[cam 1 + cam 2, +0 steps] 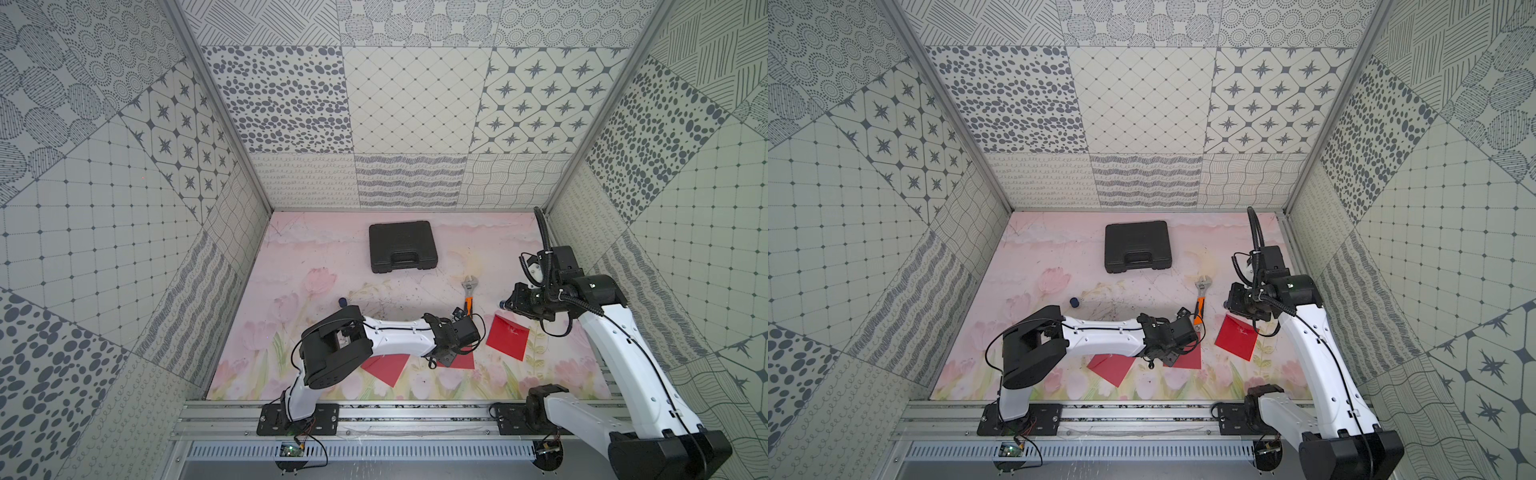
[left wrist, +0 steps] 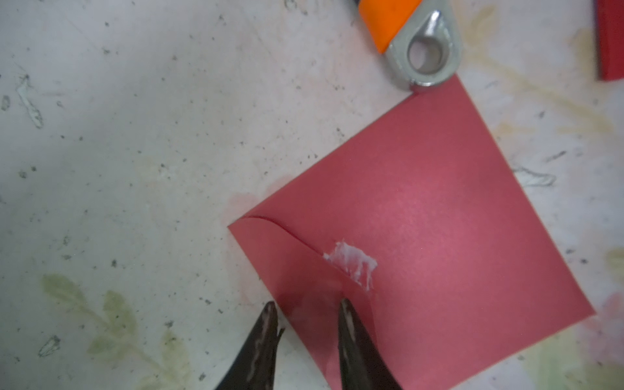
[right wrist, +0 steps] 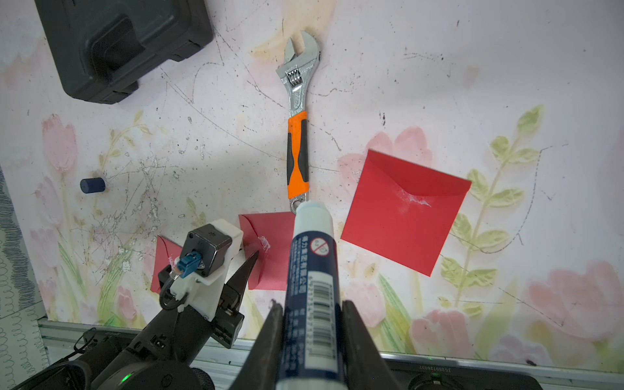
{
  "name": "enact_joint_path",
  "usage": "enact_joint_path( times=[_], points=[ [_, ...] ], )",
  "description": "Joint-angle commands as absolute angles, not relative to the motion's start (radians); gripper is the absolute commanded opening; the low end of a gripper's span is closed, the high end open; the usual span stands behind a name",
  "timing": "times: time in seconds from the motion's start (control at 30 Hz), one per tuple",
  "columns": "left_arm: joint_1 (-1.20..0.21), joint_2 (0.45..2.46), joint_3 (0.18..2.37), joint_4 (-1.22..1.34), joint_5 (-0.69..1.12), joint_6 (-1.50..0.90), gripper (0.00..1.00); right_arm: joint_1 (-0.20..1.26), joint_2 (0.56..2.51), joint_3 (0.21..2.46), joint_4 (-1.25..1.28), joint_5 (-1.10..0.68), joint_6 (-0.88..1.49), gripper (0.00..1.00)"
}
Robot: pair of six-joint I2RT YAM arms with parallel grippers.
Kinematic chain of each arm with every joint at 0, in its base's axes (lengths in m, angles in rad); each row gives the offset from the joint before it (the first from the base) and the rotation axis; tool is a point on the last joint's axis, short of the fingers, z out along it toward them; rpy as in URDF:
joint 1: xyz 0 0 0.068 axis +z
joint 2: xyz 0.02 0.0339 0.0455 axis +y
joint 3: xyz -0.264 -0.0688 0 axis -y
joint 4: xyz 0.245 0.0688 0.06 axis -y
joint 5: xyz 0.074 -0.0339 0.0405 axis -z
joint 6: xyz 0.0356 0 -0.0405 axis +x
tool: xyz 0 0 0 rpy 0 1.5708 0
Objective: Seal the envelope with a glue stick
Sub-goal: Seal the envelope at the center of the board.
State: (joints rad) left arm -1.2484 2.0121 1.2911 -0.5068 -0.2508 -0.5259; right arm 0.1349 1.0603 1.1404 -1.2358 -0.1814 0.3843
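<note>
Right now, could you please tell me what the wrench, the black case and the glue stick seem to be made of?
Wrench: bright polished metal, gleaming; handle sleeved in orange-and-black, likely rubber or plastic.
Black case: matte moulded plastic, probably, by its recessed handle.
Glue stick: apparently a smooth plastic tube, glossy printed label.

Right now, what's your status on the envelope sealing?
Right gripper shut on the glue stick, cap off. Left gripper open over the middle envelope edge, flap down, glue smeared. Wrench handle end at that envelope's corner.
</note>
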Motion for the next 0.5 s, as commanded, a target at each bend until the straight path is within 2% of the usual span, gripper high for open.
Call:
enact_joint_path(
  times=[0.0, 0.2, 0.47],
  points=[
    [-1.253, 2.121, 1.211, -0.828, -0.177, -0.518, 0.35, 0.132, 1.058, 1.131, -1.229, -0.194, 0.367, 0.00],
    [-1.269, 2.150, 1.256, -0.923, -0.261, -0.510, 0.34, 0.132, 1.061, 1.132, -1.232, -0.196, 0.368, 0.00],
    [-1.207, 1.901, 1.143, -0.690, -0.034, -0.523, 0.32, 0.132, 1.060, 1.150, -1.248, -0.199, 0.367, 0.00]
  ],
)
